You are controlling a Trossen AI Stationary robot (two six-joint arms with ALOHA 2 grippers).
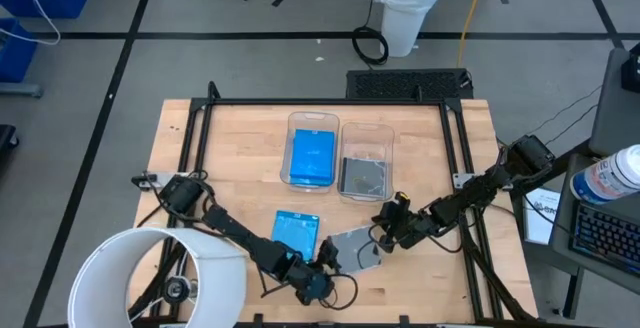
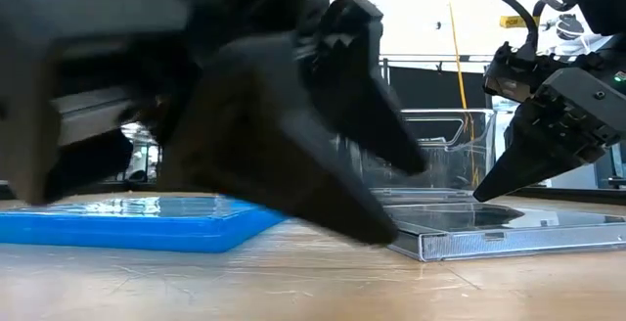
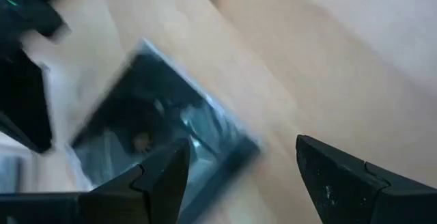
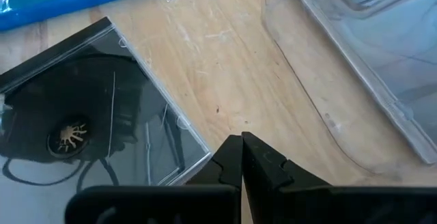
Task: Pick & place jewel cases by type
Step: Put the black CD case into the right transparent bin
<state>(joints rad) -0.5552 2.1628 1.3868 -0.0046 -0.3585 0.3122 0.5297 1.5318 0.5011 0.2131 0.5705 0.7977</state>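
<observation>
A dark grey jewel case point(image 1: 352, 250) lies flat on the wooden table, and a blue jewel case point(image 1: 297, 230) lies flat to its left. My left gripper point(image 3: 239, 176) is open at the dark case's near-left corner point(image 3: 239, 149), which lies between its fingers. My right gripper point(image 4: 241, 152) is shut and slants down at the dark case's right edge point(image 4: 198, 157). Two clear bins stand farther back. The left bin point(image 1: 312, 128) holds a blue case point(image 1: 312, 155). The right bin point(image 1: 367, 133) holds a dark case point(image 1: 362, 176). My left gripper has one finger point(image 2: 377, 228) low beside the dark case's corner point(image 2: 406, 241), but the blur hides whether it touches. My right gripper's shut fingertips point(image 2: 479, 196) are over bare wood just beyond the dark case's right edge, slanting down from the table's right. I cannot tell whether they touch.
A black frame point(image 1: 320, 101) runs around the table top. A large white round shade point(image 1: 150, 278) overlaps the near-left corner. A white bucket point(image 1: 412, 8) stands on the floor beyond the far edge. Bare wood lies to the left and right of the bins.
</observation>
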